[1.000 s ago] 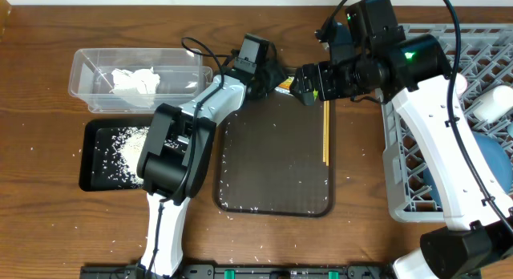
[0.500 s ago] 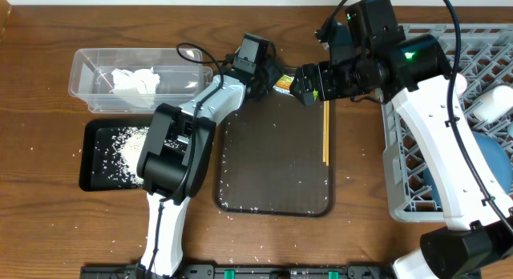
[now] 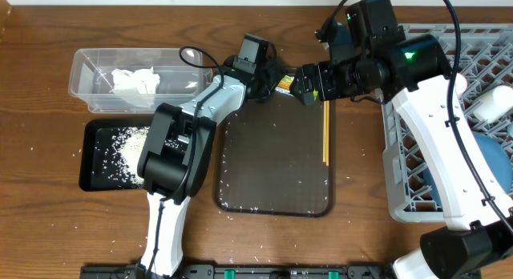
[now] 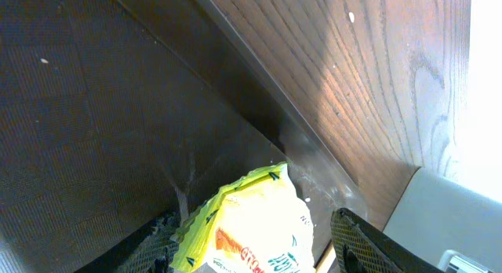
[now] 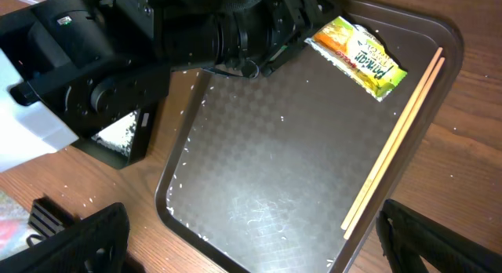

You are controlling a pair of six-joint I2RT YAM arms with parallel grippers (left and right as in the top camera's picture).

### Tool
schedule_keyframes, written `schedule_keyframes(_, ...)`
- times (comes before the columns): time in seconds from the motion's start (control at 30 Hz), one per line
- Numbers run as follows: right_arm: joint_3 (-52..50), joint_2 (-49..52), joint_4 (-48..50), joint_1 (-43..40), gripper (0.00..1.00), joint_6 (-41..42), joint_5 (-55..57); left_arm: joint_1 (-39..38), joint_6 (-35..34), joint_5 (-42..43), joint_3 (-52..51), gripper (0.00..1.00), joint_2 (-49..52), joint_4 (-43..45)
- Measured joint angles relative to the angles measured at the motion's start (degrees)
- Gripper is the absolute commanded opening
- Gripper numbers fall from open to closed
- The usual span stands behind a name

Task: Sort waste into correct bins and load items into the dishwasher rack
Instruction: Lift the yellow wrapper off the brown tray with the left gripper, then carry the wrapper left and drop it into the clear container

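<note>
The left gripper (image 3: 271, 79) is low at the far edge of the brown tray (image 5: 267, 187). Its jaws are open, and the snack wrapper (image 4: 249, 226) lies between them on the tray. The wrapper seems to touch one finger (image 4: 161, 243), but the view is dark there. The right gripper (image 3: 304, 86) hangs just beside it, jaws wide apart and holding nothing. The chopsticks (image 5: 396, 140) lie along the tray's right side.

Glossy snack wrapper (image 5: 357, 57), matt textured tray (image 5: 267, 171)
</note>
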Motion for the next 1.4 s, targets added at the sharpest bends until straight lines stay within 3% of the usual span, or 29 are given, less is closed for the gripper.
schedule_keyframes(0.77, 0.0, 0.0, 0.0, 0.0, 0.99, 0.0, 0.0, 0.0, 0.0, 0.2, 0.0, 0.07, 1.4, -0.1)
schedule_keyframes(1.4, 0.0, 0.0, 0.0, 0.0, 0.99, 0.0, 0.0, 1.4, 4.3, 3.9, 0.0, 0.06, 0.7, -0.1)
